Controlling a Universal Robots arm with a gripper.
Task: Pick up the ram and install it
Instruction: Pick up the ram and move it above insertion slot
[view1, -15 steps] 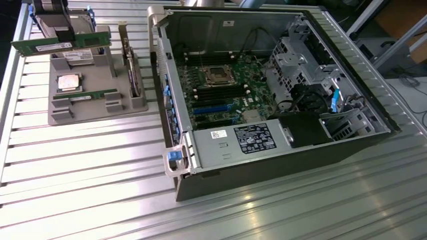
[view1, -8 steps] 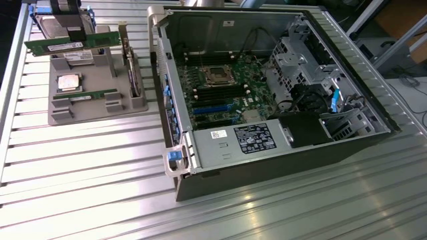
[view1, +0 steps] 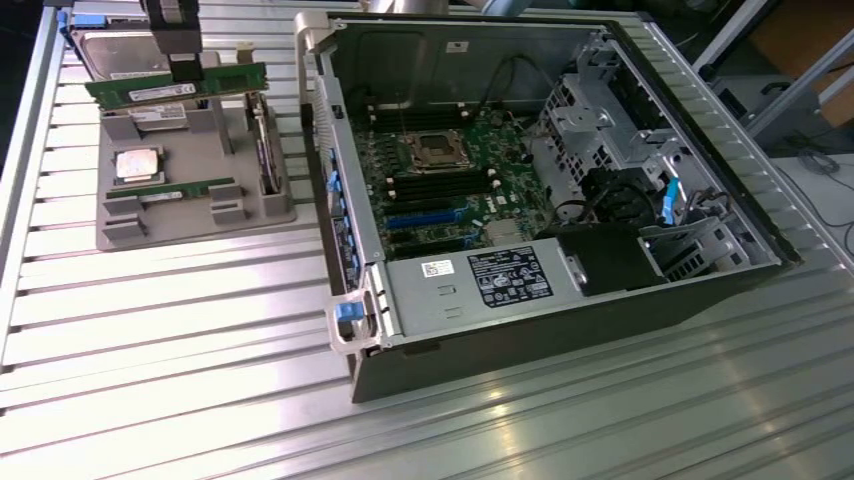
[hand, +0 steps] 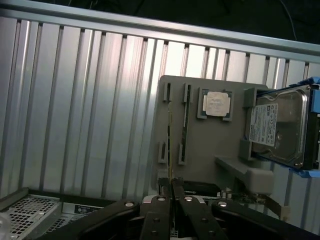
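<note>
Jaws are standing nearly closed, pinching the top edge of the long, thin green circuit-board ram stick (view1: 220, 80). The black two-fingered gripper (view1: 183, 66) is holding it clear above the grey moulded plastic parts holder (view1: 187, 228). That holder is sitting near the ribbed aluminium table's (view1: 160, 320) edge on the exterior view's left, carrying a second green memory stick (view1: 187, 190), a square silver processor chip (view1: 138, 163) and a silver hard drive (view1: 110, 55). Picking looks done; installing is not. Beside the holder the open dark computer case (view1: 561, 335) is lying, and seating calls for lining the stick's long edge along a black memory slot (view1: 430, 186) inside.
</note>
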